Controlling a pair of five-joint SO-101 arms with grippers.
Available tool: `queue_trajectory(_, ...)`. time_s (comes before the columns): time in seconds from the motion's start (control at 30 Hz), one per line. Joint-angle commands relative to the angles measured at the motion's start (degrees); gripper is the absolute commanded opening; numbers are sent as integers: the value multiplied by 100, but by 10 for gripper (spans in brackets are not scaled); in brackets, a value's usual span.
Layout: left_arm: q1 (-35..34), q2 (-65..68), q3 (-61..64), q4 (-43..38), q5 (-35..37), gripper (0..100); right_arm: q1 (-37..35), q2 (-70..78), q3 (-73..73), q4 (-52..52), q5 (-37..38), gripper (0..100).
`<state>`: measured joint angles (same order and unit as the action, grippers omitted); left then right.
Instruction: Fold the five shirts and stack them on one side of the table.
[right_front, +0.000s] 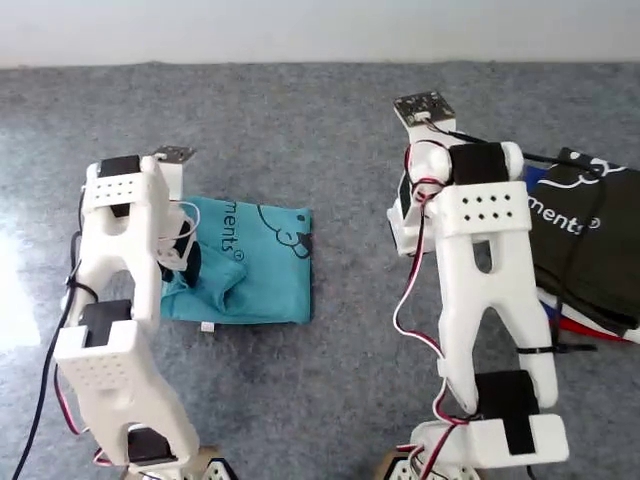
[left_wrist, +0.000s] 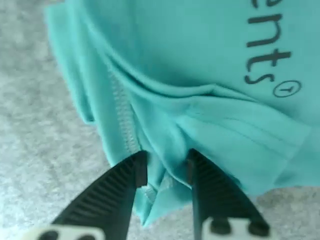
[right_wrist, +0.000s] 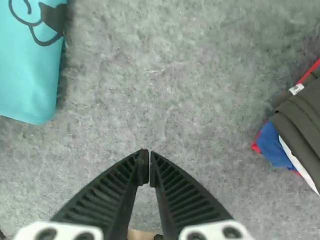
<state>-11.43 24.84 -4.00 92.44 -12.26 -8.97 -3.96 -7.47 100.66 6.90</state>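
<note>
The teal shirt (right_front: 250, 265) lies on the left half of the surface (right_front: 350, 380), partly folded. Its printed front faces up and its right edge is straight, while its left side is bunched and rumpled. The left arm (right_front: 120, 300) stands over that rumpled side. In the left wrist view the left tool (left_wrist: 165, 167) sits low on the cloth, its two black fingers (left_wrist: 137, 170) part open over a raised fold of the teal fabric near a stitched hem. The fold lies loose between the tips, not gripped.

On the right side of the surface is the stack (right_front: 585, 270) of folded shirts. A black shirt (right_front: 590, 240) with white lettering is on top. Below it a blue shirt (right_wrist: 274, 149) sticks out at the corner, with red and white edges showing beside it. How many shirts the stack holds cannot be told. The stack and the teal shirt are well apart, and the right arm (right_front: 485, 260) stands between them, beside the stack and partly covering its near edge in the high view.

The right tool (right_wrist: 149, 167) is closed with its fingertips touching and nothing between them. It hangs above bare surface between the corner of the teal shirt and the corner of the stack, touching neither.

The surface is covered in a grey, felt-like cloth with a speckled weave. Along its far edge runs a plain white wall (right_front: 320, 30)
</note>
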Motion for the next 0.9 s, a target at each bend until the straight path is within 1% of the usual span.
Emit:
queue_trajectory(0.0,70,0,-224,-176,202,137,75,-277,0,215,-26,10)
queue_trajectory(0.17,167,158,-215,-325,255,130,66,-259,0,207,-26,10)
queue_trajectory(0.33,202,149,-233,-369,246,51,75,-277,0,207,-26,10)
queue_trajectory(0.43,185,149,-321,-343,246,37,75,-277,0,207,-26,10)
queue_trajectory(0.53,176,149,-426,-325,246,37,75,-251,0,207,-26,10)
queue_trajectory(0.73,211,149,-804,-18,246,45,75,-233,0,207,-26,10)
queue_trajectory(0.87,211,149,-866,70,246,131,75,-233,0,207,-26,10)
